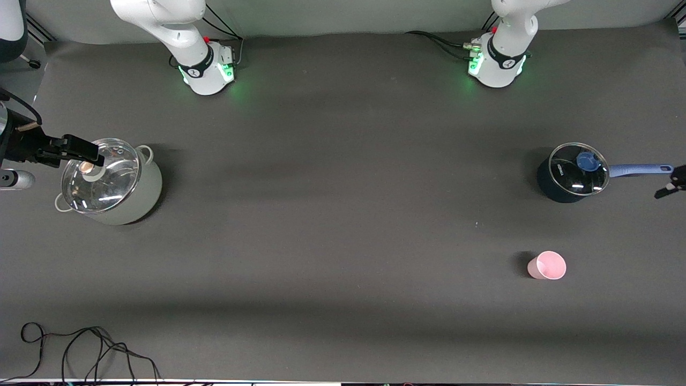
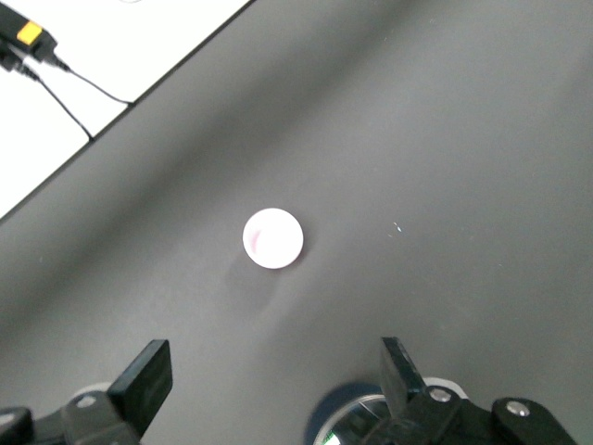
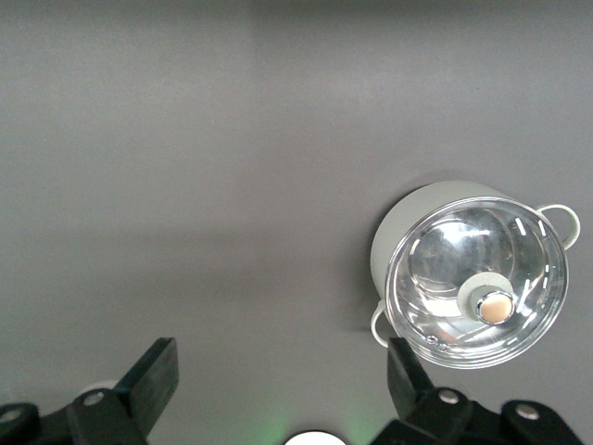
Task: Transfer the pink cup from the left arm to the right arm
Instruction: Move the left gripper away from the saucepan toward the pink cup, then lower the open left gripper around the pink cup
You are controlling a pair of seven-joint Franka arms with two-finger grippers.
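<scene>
1. Pink cup (image 1: 547,265) stands upright on the table (image 1: 332,214), well apart from both grippers.
2. Left gripper (image 2: 269,380) hangs released above it, toward the blue pan (image 1: 573,172).
3. Right gripper (image 3: 278,380), released, hangs beside the grey pot (image 1: 110,182).

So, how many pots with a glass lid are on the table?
2. The pale grey-green pot stands toward the right arm's end of the table. The dark blue saucepan stands toward the left arm's end, farther from the front camera than the pink cup. None seems hidden.
</scene>
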